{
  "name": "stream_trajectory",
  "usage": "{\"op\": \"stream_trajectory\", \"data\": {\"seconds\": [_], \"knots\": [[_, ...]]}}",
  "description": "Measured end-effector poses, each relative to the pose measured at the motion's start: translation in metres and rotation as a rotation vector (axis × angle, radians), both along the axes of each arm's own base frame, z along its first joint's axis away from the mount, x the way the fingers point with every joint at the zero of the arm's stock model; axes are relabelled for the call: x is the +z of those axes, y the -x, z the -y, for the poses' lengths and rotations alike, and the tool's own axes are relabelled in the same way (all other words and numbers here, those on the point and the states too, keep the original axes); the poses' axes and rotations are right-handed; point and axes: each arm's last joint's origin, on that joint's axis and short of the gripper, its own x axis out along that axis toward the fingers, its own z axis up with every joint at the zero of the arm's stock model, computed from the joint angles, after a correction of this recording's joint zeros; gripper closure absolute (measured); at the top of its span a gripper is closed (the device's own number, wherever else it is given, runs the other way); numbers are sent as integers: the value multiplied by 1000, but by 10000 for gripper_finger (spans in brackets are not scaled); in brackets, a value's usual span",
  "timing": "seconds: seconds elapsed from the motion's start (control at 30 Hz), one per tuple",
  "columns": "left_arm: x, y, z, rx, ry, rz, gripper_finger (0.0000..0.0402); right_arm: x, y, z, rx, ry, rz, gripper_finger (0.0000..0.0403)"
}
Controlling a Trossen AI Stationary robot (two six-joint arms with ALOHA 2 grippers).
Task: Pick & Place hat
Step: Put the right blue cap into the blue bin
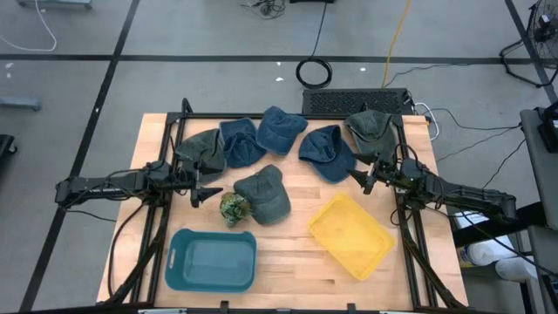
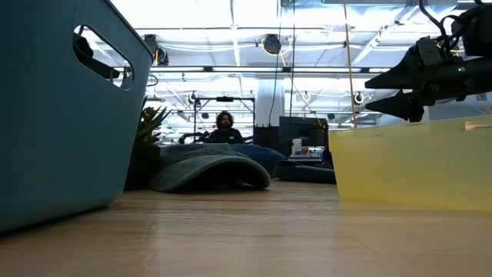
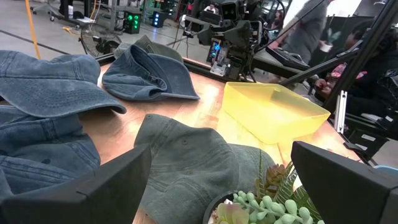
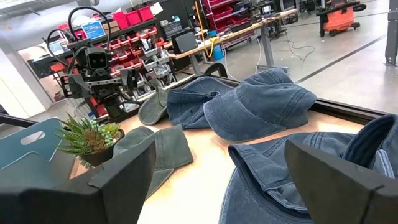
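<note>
On the wooden surface five hats lie along the far edge and one lies in the middle. From left to right in the far row are a green hat, a blue hat, a second blue hat, a third blue hat and a second green hat. The first two overlap, and the last two touch. The middle hat, grey-green, lies near the centre, touching a small potted plant on its left.

A teal bin stands at the near left and a yellow bin at the near right, turned at an angle; no hat is in either.

The left gripper hovers just left of the plant, near the green hat at the far left. Its jaws are spread wide and hold nothing; the left wrist view shows the middle hat and plant between its fingers.

The right gripper hovers beside the third blue hat, just beyond the yellow bin's far corner. Its jaws are also spread wide and empty, with blue hat cloth showing between them in the right wrist view.

In the low view a person sits in the room behind the surface.
</note>
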Motion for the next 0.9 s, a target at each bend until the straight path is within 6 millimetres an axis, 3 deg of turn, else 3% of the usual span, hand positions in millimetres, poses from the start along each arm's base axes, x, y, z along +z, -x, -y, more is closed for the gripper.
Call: {"op": "stream_trajectory", "data": {"seconds": [0.9], "knots": [[0,0,0,0,0,0,5,0,1,2,-75,49,-21,57]]}}
